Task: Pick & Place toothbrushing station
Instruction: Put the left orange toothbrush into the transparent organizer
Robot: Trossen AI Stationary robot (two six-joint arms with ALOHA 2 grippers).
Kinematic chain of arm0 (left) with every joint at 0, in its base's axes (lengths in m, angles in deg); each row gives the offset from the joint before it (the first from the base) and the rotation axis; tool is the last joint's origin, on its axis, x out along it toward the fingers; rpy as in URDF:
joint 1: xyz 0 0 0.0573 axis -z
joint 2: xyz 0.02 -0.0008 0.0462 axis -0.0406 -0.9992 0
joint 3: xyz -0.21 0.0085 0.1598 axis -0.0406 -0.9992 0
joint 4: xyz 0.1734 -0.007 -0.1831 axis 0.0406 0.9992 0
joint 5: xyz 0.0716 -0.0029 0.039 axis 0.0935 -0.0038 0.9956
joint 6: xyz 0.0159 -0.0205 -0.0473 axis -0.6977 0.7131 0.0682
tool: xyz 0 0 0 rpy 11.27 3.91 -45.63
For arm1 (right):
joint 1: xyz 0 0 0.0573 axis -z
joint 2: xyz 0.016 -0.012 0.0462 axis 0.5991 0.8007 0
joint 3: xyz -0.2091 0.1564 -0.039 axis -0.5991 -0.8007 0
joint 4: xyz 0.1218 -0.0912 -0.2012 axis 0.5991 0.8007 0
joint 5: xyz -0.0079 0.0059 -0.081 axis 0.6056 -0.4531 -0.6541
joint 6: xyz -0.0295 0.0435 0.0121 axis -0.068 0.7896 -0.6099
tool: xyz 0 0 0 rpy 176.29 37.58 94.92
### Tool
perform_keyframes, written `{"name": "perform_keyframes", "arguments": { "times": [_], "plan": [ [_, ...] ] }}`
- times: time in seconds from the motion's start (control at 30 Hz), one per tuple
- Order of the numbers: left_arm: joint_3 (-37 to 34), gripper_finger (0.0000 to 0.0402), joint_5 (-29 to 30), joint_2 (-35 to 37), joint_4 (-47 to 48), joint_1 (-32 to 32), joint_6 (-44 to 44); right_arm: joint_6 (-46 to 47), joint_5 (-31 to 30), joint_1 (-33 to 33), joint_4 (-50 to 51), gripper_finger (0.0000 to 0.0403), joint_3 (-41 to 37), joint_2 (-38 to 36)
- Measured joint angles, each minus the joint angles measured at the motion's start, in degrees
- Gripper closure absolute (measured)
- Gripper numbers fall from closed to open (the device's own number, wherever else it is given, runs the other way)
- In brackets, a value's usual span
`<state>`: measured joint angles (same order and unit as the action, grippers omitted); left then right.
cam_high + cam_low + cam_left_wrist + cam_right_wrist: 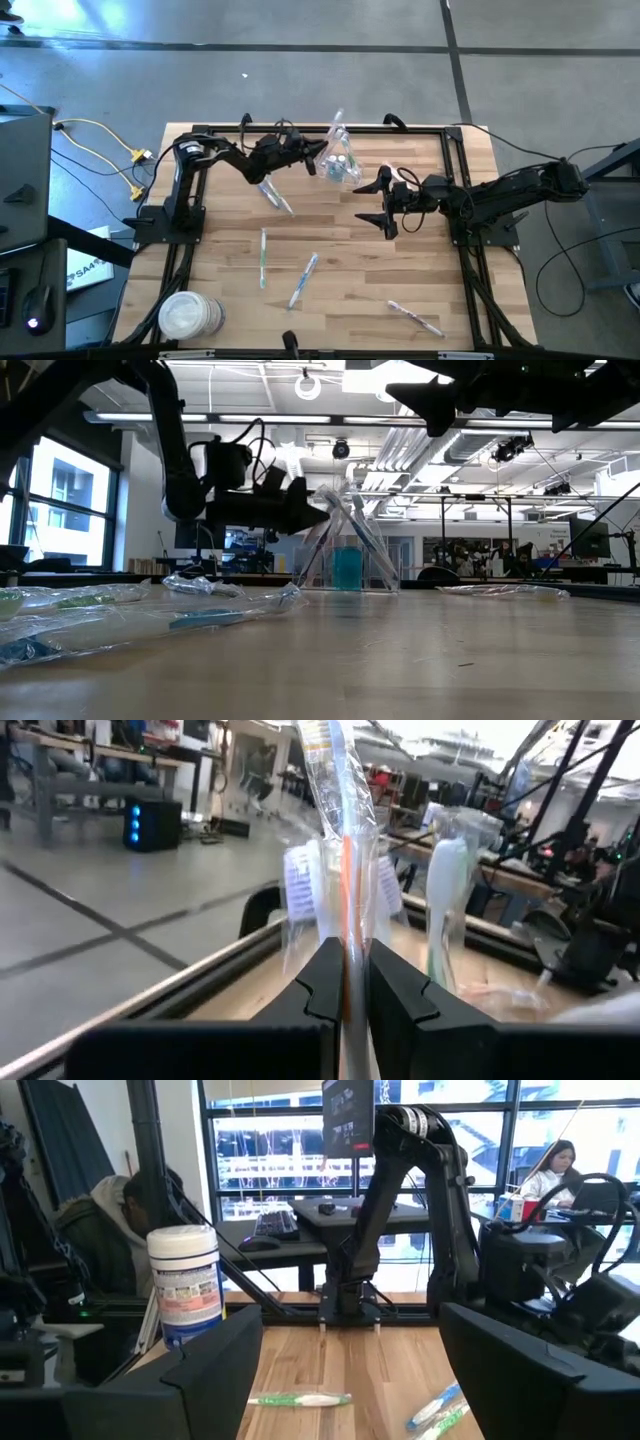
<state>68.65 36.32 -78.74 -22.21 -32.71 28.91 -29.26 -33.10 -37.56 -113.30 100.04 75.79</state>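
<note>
The clear cup point(343, 170) stands at the table's far middle with wrapped toothbrushes leaning in it; one green brush point(445, 890) shows in the left wrist view. My left gripper point(322, 157) is just left of the cup, shut on a wrapped toothbrush with an orange handle point(343, 840). My right gripper point(385, 205) hangs open, right of the cup and nearer, holding nothing. Loose wrapped toothbrushes lie flat on the wood: a green one point(263, 256), a blue one point(303, 278), a pale one point(415, 318), and two under the left arm point(275, 194). My left gripper pinches the wrapped toothbrush's handle point(346, 955) between its two fingers, wrapper and all. The fingers come in about level from the table's left. The brush rises steeply past the fingertips, its head end point(338, 122) up. Its lower end is hidden behind the fingers.
A wipes canister sits at the near left corner. Black frame rails point(300, 130) run along the table's edges. Bare wood point(350, 260) lies between the loose brushes.
</note>
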Motion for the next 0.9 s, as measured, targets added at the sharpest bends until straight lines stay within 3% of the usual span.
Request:
{"name": "perform_keyframes", "arguments": {
  "times": [0.53,0.9],
  "plan": [
    [0.17,0.0382,-7.90,-2.21,-0.42,0.01,0.87,-0.15,0.23,-0.01,1.03,0.0105,0.00,0.00],
    [-4.55,0.0382,-8.06,-2.24,-7.58,0.01,0.14,0.27,0.22,-0.01,1.25,0.0105,0.00,0.00]
  ]
}}
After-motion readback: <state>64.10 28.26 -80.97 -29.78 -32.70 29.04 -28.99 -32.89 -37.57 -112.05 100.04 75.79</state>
